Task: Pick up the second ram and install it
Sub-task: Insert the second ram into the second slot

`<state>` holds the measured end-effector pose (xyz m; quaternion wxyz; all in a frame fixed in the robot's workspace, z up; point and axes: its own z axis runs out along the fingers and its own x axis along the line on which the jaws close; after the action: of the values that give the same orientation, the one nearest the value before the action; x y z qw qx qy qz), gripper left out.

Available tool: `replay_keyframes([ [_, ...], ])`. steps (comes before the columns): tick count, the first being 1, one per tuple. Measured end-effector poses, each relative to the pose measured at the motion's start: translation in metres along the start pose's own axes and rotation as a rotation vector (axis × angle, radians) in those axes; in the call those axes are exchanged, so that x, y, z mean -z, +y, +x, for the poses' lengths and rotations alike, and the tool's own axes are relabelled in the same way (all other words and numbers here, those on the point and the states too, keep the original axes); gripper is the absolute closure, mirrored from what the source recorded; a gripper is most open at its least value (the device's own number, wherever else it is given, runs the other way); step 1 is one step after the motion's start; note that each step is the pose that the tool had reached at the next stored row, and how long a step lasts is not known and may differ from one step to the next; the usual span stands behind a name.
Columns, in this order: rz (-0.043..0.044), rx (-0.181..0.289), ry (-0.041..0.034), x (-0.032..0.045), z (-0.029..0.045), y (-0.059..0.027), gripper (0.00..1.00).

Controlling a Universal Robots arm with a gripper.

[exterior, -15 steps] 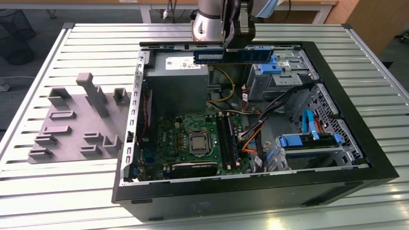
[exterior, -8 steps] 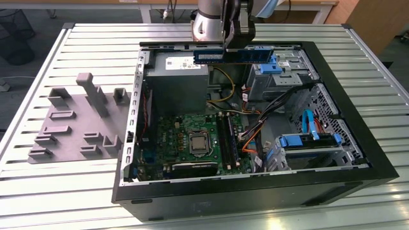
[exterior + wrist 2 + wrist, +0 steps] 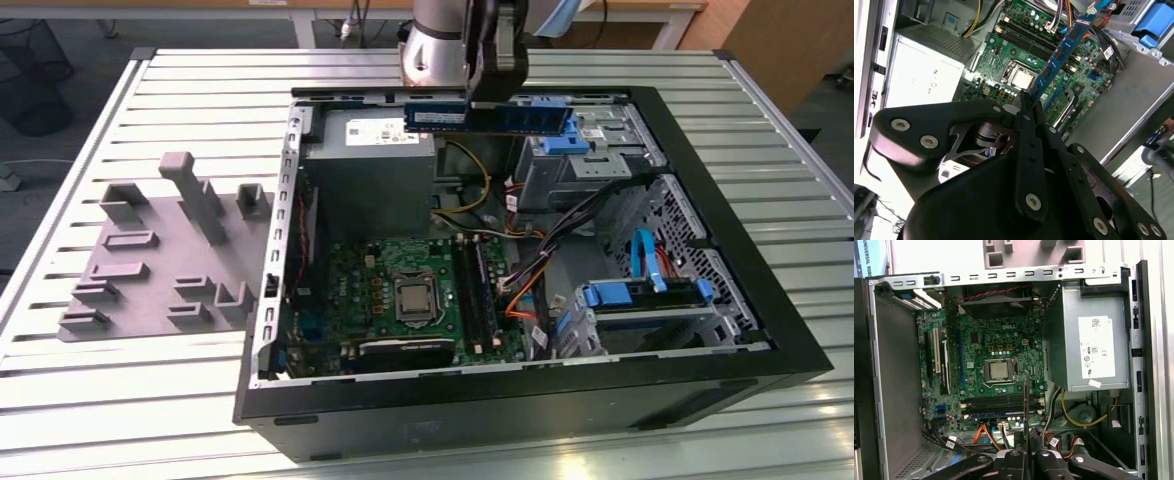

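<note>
Since the tower case (image 3: 534, 420) lies on its side with the panel off, the motherboard (image 3: 400, 275) faces up and can be reached from above. The second ram (image 3: 434, 117) is in the air, touching nothing but the fingers. It hangs over the open middle of the case, roughly above the memory slot area beside the power supply (image 3: 378, 150), and is not in a slot.

The gripper (image 3: 487, 90) is clamped flat on the two faces of the stick, about mid-length in the exterior view. My read is that this keeps the load balanced, with similar overhang each side. In the second wrist view the fingers (image 3: 1026, 150) pinch the second ram (image 3: 1061, 52), which runs out past the tips over the motherboard.

The board stands on edge with its faces vertical. I cannot tell which long edge carries the contacts. Its long axis is level, running from the exterior view's left to its right. The memory slots (image 3: 475, 285) run away from that camera, so the stick looks roughly crosswise to them. The first wrist view agrees: the second ram (image 3: 1026, 405) shows edge-on as a thin line crossing the memory slots (image 3: 999, 404) at about a right angle.

A grey slotted fixture (image 3: 160, 260) sits on the slatted table (image 3: 200, 85) beside the case, on the exterior view's left, well apart from the gripper.
</note>
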<state>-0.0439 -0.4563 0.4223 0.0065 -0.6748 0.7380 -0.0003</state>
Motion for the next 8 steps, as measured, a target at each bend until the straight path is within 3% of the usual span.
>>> replay_keyframes([
  [4,0.0006,-0.054,0.0017,-0.0001,0.0,0.0,0.86],
  [8,0.0007,-0.064,0.0019,-0.0001,0.0,0.0,0.86],
])
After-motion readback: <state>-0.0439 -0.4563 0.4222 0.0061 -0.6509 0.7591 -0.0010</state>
